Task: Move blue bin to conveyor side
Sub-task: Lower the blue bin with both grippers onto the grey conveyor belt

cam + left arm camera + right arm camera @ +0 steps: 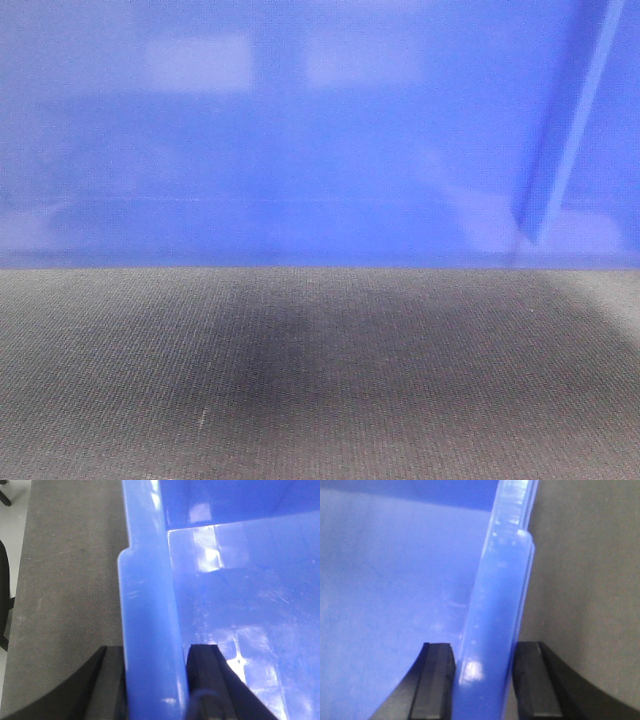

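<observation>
Glossy blue bin is clamped by left claw and right claw (rim only); slippage is risked if pulled unevenly.

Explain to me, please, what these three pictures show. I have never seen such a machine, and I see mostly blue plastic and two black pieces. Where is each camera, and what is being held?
This is a robot with two arms on a mobile base. Each arm ends in a gripper, a clamp with two black fingers, and carries a small camera at its wrist. The front picture looks from very near at one wall of the blue bin, with a grey woven surface below it. The left wrist picture looks past the left gripper: its fingers sit on either side of the bin's thick rim, one outside and one inside. The right wrist picture shows the right gripper clamping the rim in the same way. So both grippers hold the bin by its rim. The bin fills most of each view.
</observation>
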Motion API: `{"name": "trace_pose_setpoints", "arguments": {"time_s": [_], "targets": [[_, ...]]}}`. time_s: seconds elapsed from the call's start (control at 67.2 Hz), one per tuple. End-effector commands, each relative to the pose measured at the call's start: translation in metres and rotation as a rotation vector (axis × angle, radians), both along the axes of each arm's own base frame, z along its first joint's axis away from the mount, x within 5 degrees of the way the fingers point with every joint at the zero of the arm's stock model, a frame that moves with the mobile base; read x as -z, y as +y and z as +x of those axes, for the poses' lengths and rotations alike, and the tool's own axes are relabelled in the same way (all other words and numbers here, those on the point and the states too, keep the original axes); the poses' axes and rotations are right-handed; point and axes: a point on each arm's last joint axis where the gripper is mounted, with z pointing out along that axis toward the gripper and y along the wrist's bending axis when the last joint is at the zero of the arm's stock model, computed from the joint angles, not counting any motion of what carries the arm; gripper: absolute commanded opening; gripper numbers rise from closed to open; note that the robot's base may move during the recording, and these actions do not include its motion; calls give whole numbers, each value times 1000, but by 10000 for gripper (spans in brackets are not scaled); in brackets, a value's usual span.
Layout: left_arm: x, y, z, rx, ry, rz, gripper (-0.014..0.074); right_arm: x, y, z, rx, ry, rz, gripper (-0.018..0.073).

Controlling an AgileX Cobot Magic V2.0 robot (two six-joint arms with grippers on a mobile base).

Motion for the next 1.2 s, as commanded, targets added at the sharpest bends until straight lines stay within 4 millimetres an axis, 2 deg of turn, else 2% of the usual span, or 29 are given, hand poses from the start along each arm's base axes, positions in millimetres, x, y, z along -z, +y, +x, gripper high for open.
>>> {"name": "trace_pose_setpoints", "arguments": {"time_s": [0.0, 0.134, 0.268, 0.372, 0.506, 0.655, 0.788, 0.907, 0.967, 1.026, 1.116, 1.19], "targets": [[-13, 6, -1, -8, -104, 71, -8, -13, 0, -2, -3, -116, 26, -78], [-12, 4, 2, 0, -97, 54, -8, -14, 1, -2, -3, -129, 39, -78], [-5, -2, 24, 4, -50, 58, -8, -15, 2, 7, 8, -155, 49, -78], [3, -7, 49, 15, -27, 67, -8, -7, 6, 26, 10, -116, 42, -78], [17, -15, 83, 32, -34, 65, -8, 16, 12, 59, 17, -33, 23, -78], [32, -17, 109, 39, -33, 36, -8, 39, 17, 94, 38, 0, 11, -78], [46, -15, 128, 30, -20, 31, -8, 54, 20, 111, 46, 24, 7, -78], [63, -11, 143, 12, 37, 32, 12, 61, 21, 119, 49, 40, 4, -78], [72, -11, 149, 9, 67, 36, 62, 61, 21, 120, 51, 36, 6, -77], [77, -12, 153, 14, 84, 43, 152, 61, 21, 120, 51, 35, 6, -40], [80, -13, 156, 16, 92, 38, 367, 62, 21, 119, 49, 41, 4, 132], [80, -13, 156, 16, 92, 38, 582, 62, 21, 119, 47, 47, 3, 363]]}}
